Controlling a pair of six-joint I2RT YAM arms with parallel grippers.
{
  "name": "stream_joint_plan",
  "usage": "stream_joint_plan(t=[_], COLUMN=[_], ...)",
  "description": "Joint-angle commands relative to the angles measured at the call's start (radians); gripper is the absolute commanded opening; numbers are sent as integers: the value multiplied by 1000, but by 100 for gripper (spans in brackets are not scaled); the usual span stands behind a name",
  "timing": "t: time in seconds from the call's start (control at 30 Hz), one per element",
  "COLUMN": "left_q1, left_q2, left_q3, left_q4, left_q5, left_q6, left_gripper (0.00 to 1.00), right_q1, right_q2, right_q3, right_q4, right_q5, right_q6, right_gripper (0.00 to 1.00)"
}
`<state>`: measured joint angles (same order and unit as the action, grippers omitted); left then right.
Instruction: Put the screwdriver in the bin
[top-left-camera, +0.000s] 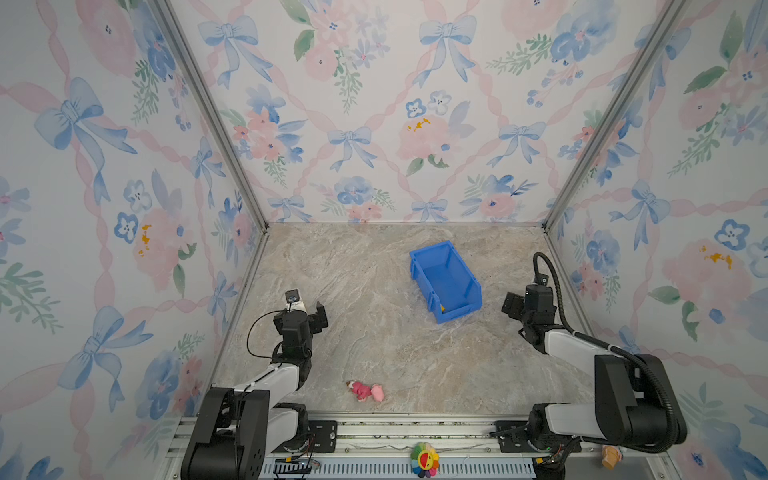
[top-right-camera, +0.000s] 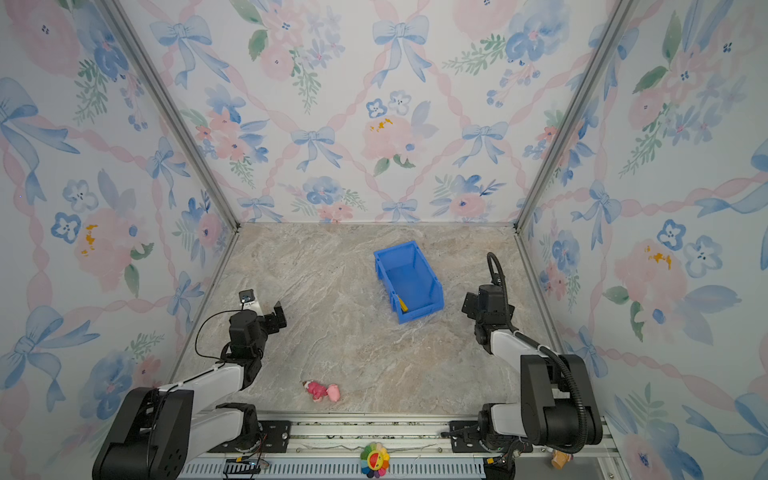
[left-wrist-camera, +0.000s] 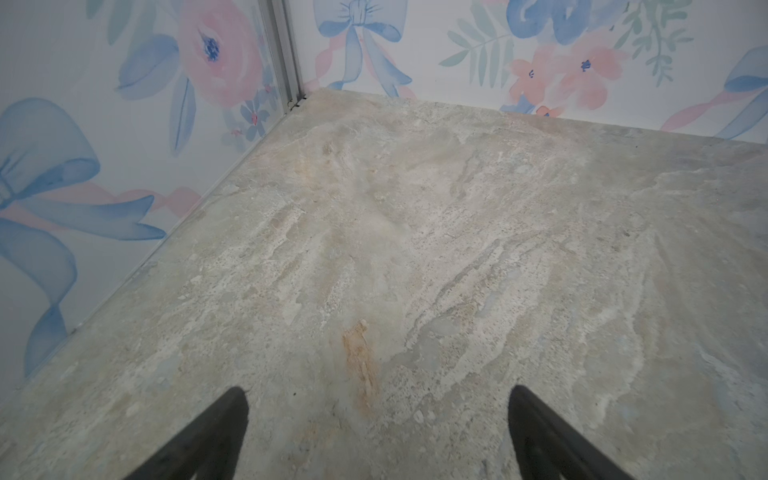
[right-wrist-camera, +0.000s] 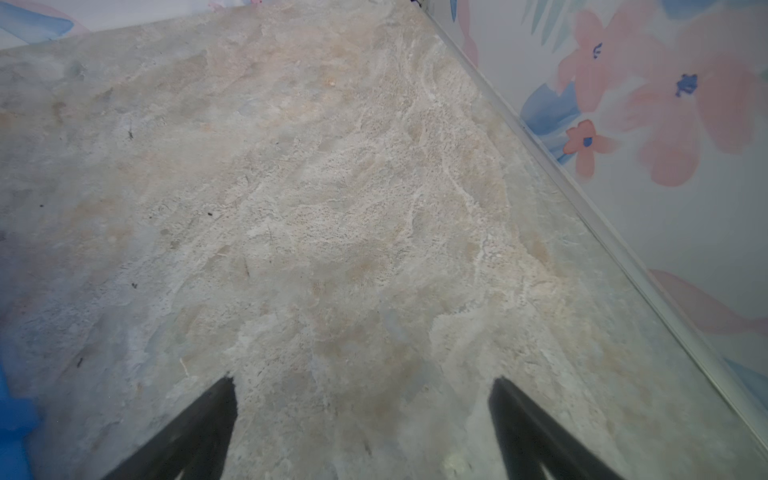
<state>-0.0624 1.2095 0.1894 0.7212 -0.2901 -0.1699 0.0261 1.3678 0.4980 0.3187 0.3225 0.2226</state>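
This is a robot test booth in a lab, not a lived-in room. Flat panels (top-left-camera: 395, 124) papered with bows and flowers box in a small stone-patterned tabletop (top-left-camera: 374, 353), and bare aluminium posts (top-left-camera: 211, 108) hold them at the corners (the pretty paper is just a printed surface). A left arm (top-left-camera: 274, 376) and a right arm (top-left-camera: 569, 343) are bolted to a slotted metal rail (top-left-camera: 415, 432) along the front, trailing a loose cable (top-left-camera: 248, 336) and a ribbed hose (top-left-camera: 556, 282). Small props lie on the tabletop: a blue bin (top-left-camera: 461, 309) and a pink toy figure (top-left-camera: 365, 390).
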Motion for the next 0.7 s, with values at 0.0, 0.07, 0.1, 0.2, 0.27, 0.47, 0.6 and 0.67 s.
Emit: stream_joint_plan(t=[0.0,0.07,0.1,0.2,0.27,0.47,0.6,0.67], left_q1=[7,8,9,9,8,13,26,30], left_q2=[57,93,109,154,187,325,333,331], left_q3=[31,43,49,69,87,91,82,83], left_q4=[147,181,197,234,252,385,391,388], left_q5=[-3,-1,6,47,71,125,182,193], left_q6=[60,64,65,79,106,135,142,141], left_gripper=[98,98,98,98,98,98,98,98], right_q1=[-6,-9,-10,-23,-41,-64,-64,-62], right_q2=[63,118,127,121,122,133,129,147], right_q3=[77,114,129,104,103,120,85,78], right_q4=[69,71,50,107,113,90,175,224], right_q5=[2,-24,-39,-63,-153,-293,-229,-238], right_q6=[-24,-55,-71,-82,-87,-100,-111,-122], right_gripper=[97,97,97,97,97,97,97,97])
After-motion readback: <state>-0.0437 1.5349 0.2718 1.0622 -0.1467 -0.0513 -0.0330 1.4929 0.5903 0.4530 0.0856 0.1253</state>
